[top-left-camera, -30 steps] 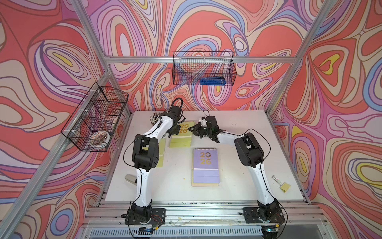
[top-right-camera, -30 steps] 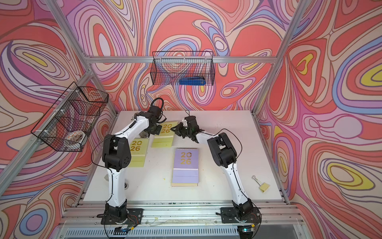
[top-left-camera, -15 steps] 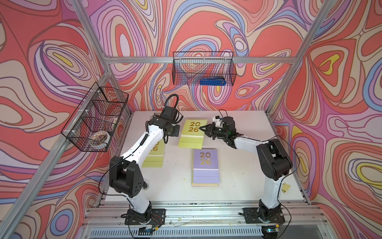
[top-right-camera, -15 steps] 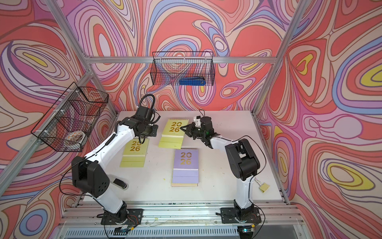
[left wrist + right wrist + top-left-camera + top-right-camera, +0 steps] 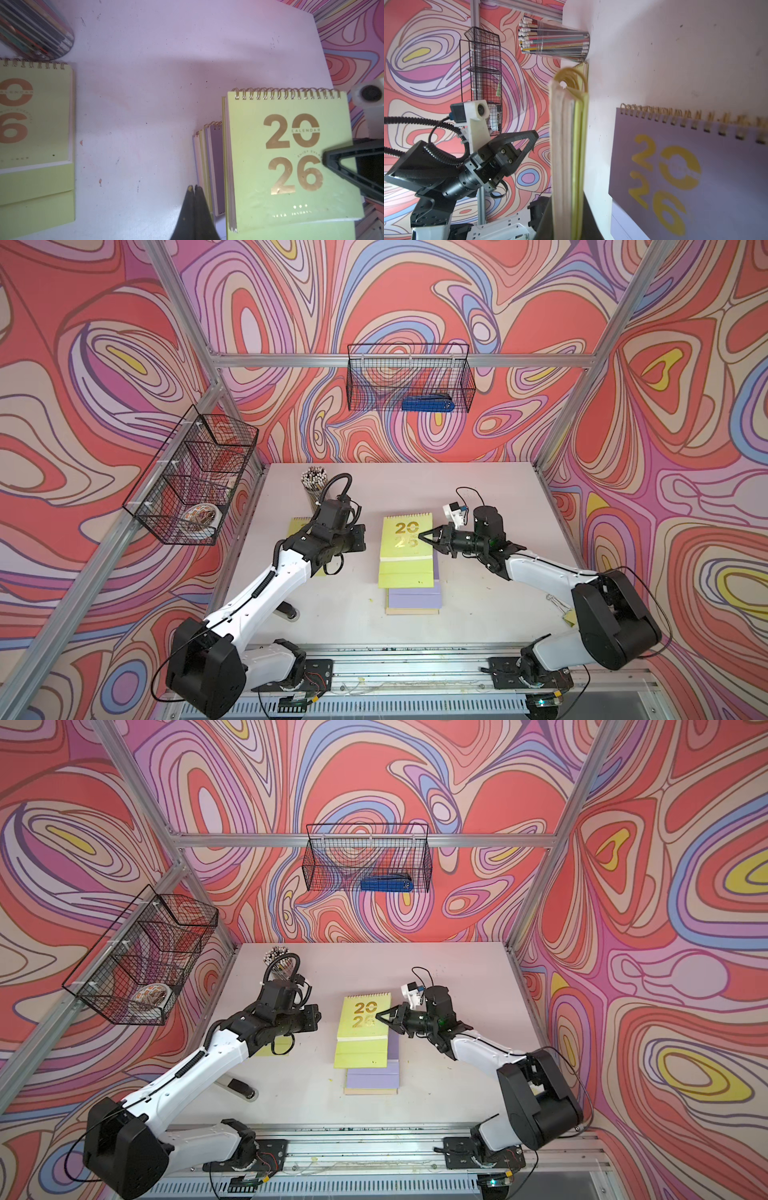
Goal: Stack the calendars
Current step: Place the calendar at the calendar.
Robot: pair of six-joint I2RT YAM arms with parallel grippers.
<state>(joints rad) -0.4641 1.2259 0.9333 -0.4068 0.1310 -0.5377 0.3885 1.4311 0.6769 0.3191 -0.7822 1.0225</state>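
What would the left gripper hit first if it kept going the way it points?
Most likely the bare white table: the shut, empty left gripper points down at it, beside the stack topped by a lavender spiral-bound calendar. Depth is unclear; it might clip the stack's edge.

The yellow-green calendar (image 5: 249,166) is showing a matt card cover, glinting gold foil numerals and gold wire binding; the counter (image 5: 155,83) is looking matt, pale and scuffed.
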